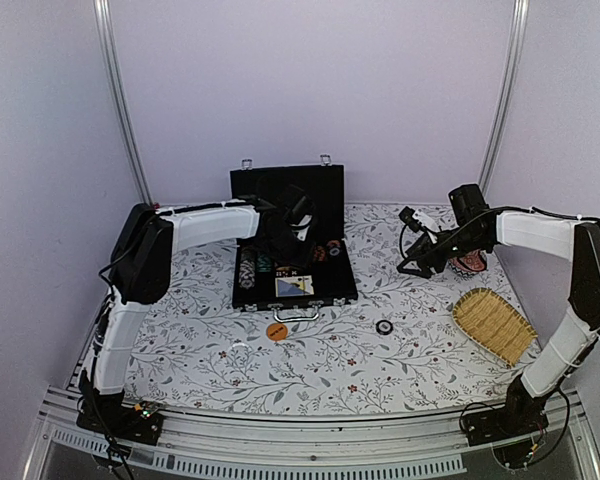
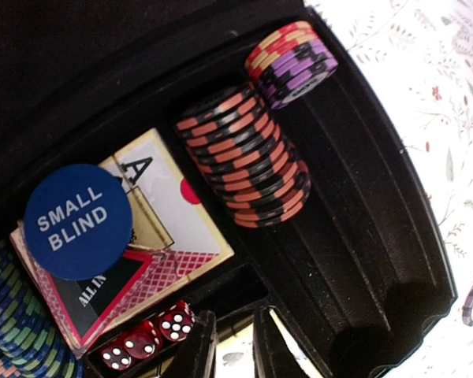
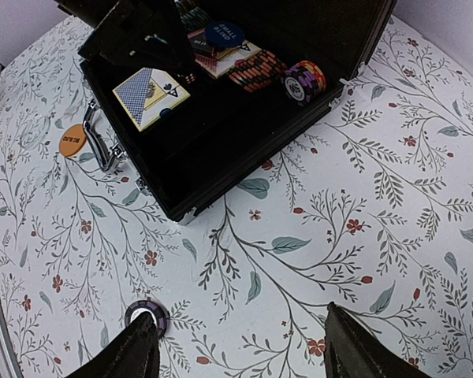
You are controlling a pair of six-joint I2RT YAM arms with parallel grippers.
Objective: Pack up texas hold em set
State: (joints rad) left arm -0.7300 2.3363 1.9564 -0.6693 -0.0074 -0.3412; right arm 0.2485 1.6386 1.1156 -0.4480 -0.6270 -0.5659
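Two arms work over a worktop (image 1: 210, 340) covered in white cloth printed with leafy sprigs. Largest on it is the black briefcase-style case (image 1: 325, 185), at the middle back. It lies open with its lid upright, and silver latches and a handle (image 3: 102, 142) sit on the near edge. The lining is matte black, moulded into ribbed troughs.

The left end effector (image 2: 230, 350) hangs inside the case just above the tray, fingers parted with nothing between them. The right end effector (image 3: 240, 354) hovers over bare cloth well to the right of the case, jaws spread wide and empty.

At the far right lies a woven yellow basket (image 1: 493, 324). Behind it is a red patterned dish (image 1: 470, 264), partly hidden by the right arm.

Inside the case, a blue-backed card pack (image 3: 150, 94) marked "A" lies apart from a second card (image 2: 162, 213), also marked "A", with red cross-hatching. Overlapping that card are a triangular plaque (image 2: 102, 287) reading "ALL IN" and a round blue disc (image 2: 77, 221) lettered "SMALL BLIND".

An orange-and-black chip stack (image 2: 248, 157) lies on its side in a trough, alongside a purple-and-orange stack (image 2: 293, 63). Blue-green chips (image 2: 8, 315) show at the view's edge.

An orange disc (image 1: 277, 331) lies on the cloth in front of the handle, its writing too small to read. A loose dark chip (image 3: 146, 319) with a pale centre lies just beside one right finger. Small red dice (image 2: 146, 339) sit just beside a left finger.
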